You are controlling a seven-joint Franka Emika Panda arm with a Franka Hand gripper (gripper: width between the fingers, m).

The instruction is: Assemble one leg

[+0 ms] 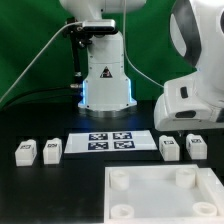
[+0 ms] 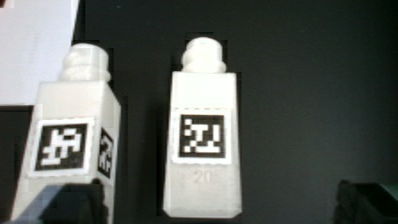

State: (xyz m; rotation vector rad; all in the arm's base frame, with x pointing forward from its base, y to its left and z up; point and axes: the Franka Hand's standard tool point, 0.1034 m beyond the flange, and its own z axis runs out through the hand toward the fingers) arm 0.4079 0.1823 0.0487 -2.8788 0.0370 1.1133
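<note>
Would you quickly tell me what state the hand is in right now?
Hand: open, holding nothing.

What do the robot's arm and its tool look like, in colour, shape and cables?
The arm is glossy white with rounded links and dark bands at the joints. Its base is a white column with a blue glow low down. A thin pale cable runs to it. The tool has a white body and dark fingers.
</note>
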